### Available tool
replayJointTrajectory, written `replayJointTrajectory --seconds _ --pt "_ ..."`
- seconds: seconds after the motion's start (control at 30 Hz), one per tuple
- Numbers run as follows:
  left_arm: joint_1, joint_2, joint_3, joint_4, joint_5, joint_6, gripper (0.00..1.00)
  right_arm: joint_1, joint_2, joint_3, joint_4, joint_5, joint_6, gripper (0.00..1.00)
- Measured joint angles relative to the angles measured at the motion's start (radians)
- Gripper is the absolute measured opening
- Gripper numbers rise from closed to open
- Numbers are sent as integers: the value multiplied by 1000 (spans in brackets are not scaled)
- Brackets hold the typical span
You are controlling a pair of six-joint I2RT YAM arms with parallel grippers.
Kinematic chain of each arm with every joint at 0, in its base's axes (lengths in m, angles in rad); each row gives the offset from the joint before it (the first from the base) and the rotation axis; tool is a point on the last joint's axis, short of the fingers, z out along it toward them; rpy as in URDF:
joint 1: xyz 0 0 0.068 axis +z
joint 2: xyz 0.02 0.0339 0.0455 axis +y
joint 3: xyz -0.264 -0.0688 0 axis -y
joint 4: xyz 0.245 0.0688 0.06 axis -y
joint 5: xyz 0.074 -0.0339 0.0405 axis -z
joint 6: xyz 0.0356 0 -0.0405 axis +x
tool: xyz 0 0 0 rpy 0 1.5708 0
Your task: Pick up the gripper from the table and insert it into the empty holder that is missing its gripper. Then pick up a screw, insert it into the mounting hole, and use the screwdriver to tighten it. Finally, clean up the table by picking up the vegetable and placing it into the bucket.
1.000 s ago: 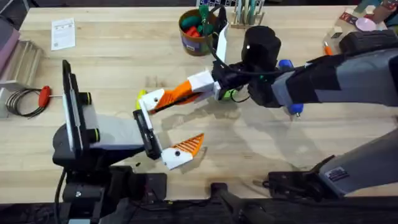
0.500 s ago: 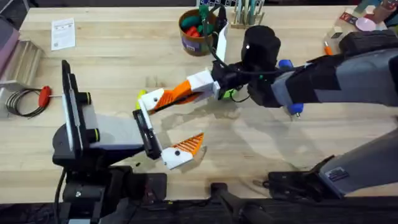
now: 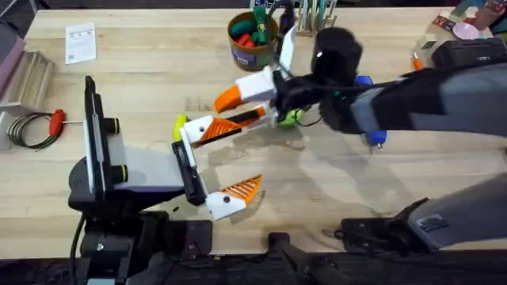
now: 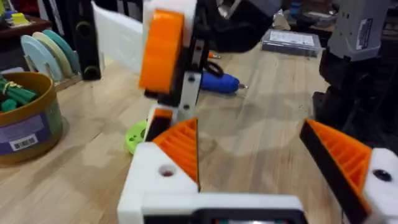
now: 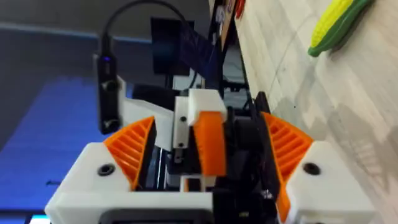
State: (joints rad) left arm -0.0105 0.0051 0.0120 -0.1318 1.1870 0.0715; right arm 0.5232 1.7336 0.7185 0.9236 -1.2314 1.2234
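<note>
Left gripper (image 3: pixel 212 168), near the table's (image 3: pixel 142 71) front edge: jaws spread, empty, orange finger on each holder (image 4: pixel 163 180); insertion looks done. Vegetable (image 3: pixel 180 127) lies just beyond it, not yet binned. Right gripper (image 3: pixel 238 111) at centre: jaws spread over the left arm's far finger, gripping nothing. Bucket (image 3: pixel 252 41) by far edge. Screwdriver (image 3: pixel 364 82) rests untouched; screw step seemingly pending.
</note>
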Motion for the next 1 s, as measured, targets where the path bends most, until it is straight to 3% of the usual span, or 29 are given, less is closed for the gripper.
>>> replayJointTrajectory --seconds 0.17,0.43,0.53,0.67,0.83,1.0 --pt "0 0 0 0 0 0 985 -97 -187 10 -316 6 -124 924" --pt "0 0 0 0 3 0 985 -278 -411 197 -1189 82 -542 924" --pt "0 0 0 0 3 0 985 -294 -423 319 -1485 204 -706 926" --pt "0 0 0 0 3 0 986 -274 -422 454 -1731 434 -833 926" --pt "0 0 0 0 3 0 986 -217 -405 564 -1904 738 -878 926" --pt "0 0 0 0 3 0 986 -151 -336 640 -1995 995 -823 928"
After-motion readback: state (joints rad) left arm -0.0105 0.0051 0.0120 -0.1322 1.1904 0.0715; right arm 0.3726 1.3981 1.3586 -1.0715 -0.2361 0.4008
